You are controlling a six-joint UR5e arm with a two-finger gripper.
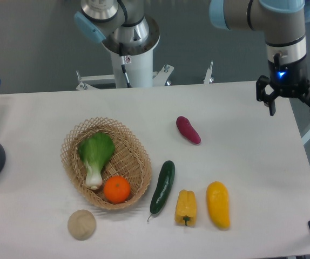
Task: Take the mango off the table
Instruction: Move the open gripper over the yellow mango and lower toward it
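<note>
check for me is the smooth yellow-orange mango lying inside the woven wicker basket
No, the smooth oval yellow-orange mango lies on the white table right of the ribbed yellow bell pepper, well outside the woven wicker basket.

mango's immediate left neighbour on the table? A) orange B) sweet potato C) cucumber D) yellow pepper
D: the yellow pepper lies right beside the mango on its left; the cucumber is one further over, and the orange sits in the basket.

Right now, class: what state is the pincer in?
Pincer: open, holding nothing, above the table's far right edge, well away from the mango.
</note>
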